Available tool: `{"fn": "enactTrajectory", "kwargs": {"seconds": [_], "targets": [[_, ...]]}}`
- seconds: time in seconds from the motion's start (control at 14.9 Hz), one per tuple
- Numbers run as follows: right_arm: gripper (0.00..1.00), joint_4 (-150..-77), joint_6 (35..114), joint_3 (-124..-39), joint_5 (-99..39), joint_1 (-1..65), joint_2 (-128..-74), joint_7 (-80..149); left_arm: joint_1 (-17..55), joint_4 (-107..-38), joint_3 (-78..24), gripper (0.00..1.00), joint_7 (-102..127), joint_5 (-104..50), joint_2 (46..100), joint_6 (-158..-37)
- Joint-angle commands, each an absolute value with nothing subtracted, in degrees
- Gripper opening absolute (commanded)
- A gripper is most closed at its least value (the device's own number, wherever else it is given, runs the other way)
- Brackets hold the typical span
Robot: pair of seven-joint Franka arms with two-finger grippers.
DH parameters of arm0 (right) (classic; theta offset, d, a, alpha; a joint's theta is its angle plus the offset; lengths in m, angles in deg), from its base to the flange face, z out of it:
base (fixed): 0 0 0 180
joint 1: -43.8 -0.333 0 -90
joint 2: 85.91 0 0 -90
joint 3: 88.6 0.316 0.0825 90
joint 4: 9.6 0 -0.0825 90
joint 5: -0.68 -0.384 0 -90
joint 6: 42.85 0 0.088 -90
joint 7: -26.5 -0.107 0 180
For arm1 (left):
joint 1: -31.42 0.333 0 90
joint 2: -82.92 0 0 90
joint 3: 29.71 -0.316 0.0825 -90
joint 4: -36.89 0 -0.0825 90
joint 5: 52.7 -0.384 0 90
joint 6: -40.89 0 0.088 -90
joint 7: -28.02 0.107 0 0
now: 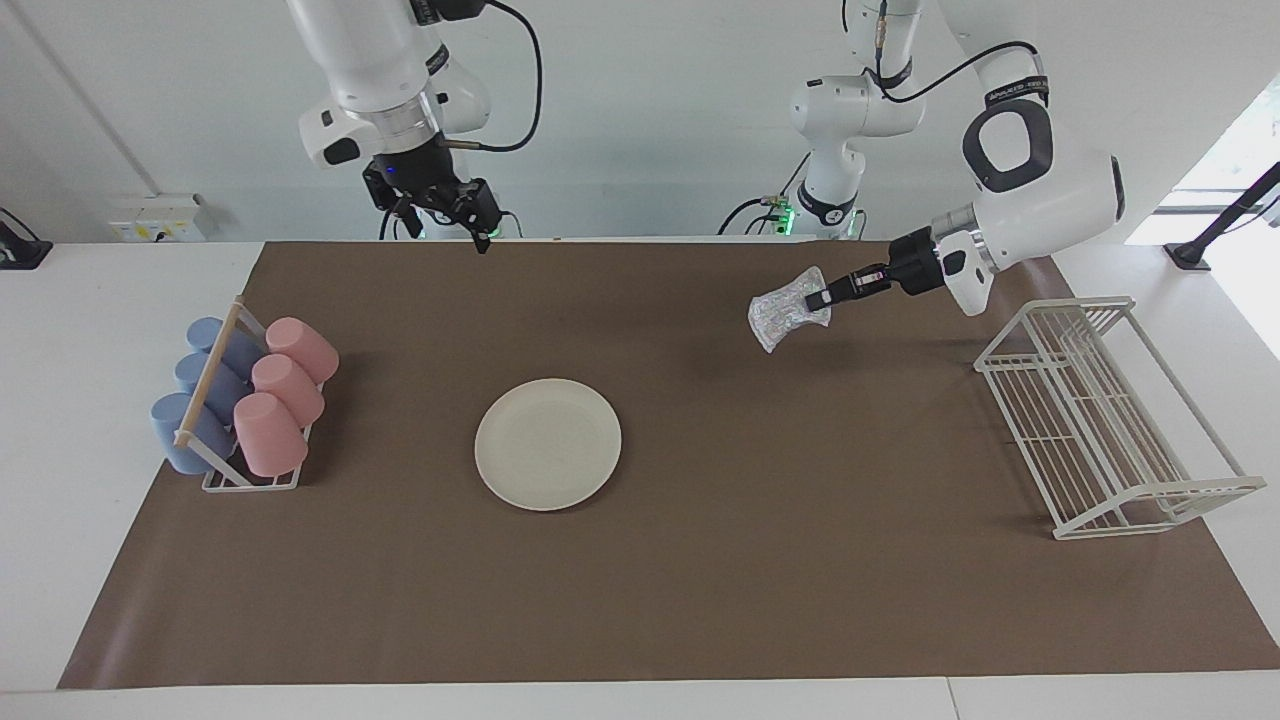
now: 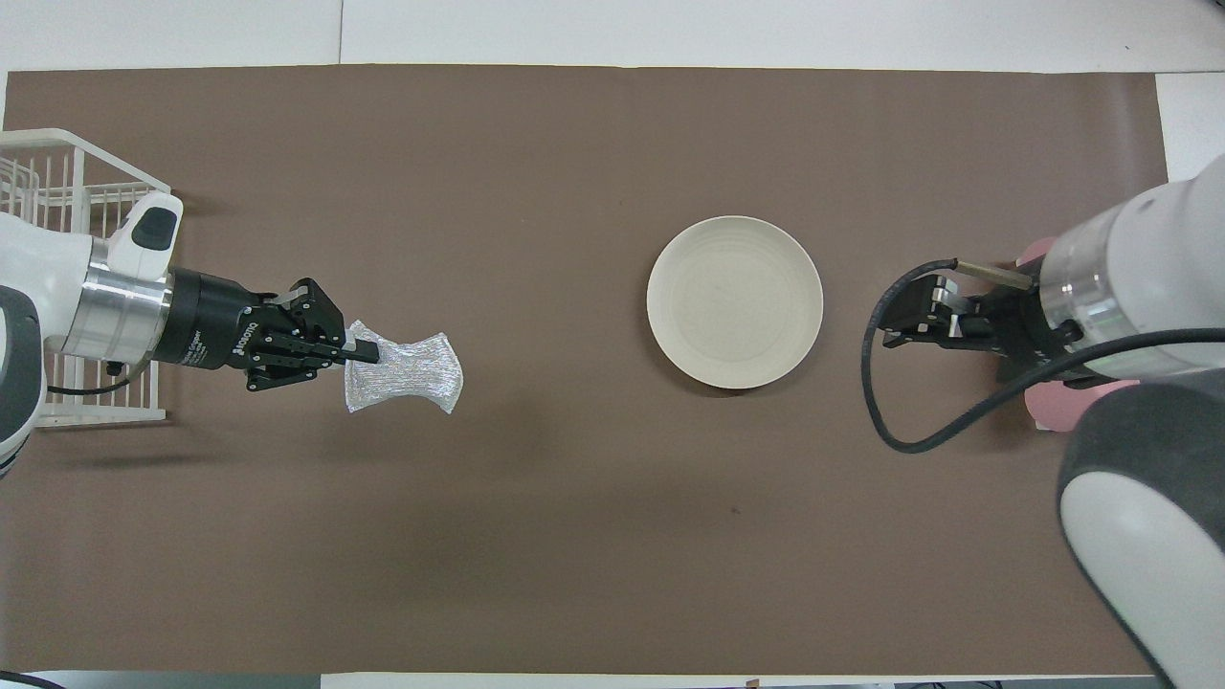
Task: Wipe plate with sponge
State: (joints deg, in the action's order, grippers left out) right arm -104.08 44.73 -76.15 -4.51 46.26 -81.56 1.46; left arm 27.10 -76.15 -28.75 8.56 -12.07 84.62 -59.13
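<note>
1. The left gripper (image 1: 818,298) pinches one end of the silvery-grey glittery mesh sponge (image 1: 786,319), held in the air.
2. The round cream-white plate (image 1: 548,443) lies mid-mat.
3. The right gripper (image 1: 478,218) moves away with fingers spread, holding nothing.

We see a cream-white plate (image 1: 548,444), plain and without pattern, on a flat brown mat (image 1: 700,600). The sponge (image 1: 788,309) is silvery grey with a glittery mesh that throws small rainbow flecks. The bench (image 1: 100,300) under the mat is white. Three pink cups (image 1: 278,392) and three dusty blue cups (image 1: 195,400) lie in a white rack with a pale wooden rod (image 1: 208,373). The wire rack (image 1: 1110,420) is white. Both arms are white with dark grey patches, and each gripper is black.
</note>
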Motion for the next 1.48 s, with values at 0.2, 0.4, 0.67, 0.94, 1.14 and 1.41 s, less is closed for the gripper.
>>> {"fn": "enactTrajectory", "kwargs": {"seconds": [0.2, 0.4, 0.67, 0.94, 1.14, 1.41], "targets": [[1.0, -105.66, 44.42, -77.24, -3.01, 51.63, -81.17, 19.97, 24.4, -67.79, -27.95, 0.0, 0.95, -41.4, 83.01, -55.45], [1.0, -106.11, 44.34, -85.85, -1.34, 43.99, -80.99, 22.36, 23.51, -65.51, -27.95, 0.0, 0.95, -53.27, 82.74, -52.11], [1.0, -105.14, 44.61, -92.63, -0.46, 42.13, -81.78, 32.56, 19.47, -65.06, -27.43, 0.0, 1.48, -73.57, 82.83, -49.11], [1.0, -104.96, 43.28, -93.17, -0.72, 41.95, -81.7, 31.51, 18.67, -65.67, -27.16, 0.0, 2.09, -88.09, 83.01, -48.49], [1.0, -103.47, 43.72, -93.17, -0.55, 42.04, -82.05, 31.51, 18.67, -67.51, -27.16, 0.0, 3.15, -98.55, 80.99, -50.15], [1.0, -103.56, 43.55, -92.55, -0.72, 42.04, -81.87, 31.07, 19.37, -69.01, -27.25, 0.0, 3.15, -106.48, 77.12, -52.7]]}}
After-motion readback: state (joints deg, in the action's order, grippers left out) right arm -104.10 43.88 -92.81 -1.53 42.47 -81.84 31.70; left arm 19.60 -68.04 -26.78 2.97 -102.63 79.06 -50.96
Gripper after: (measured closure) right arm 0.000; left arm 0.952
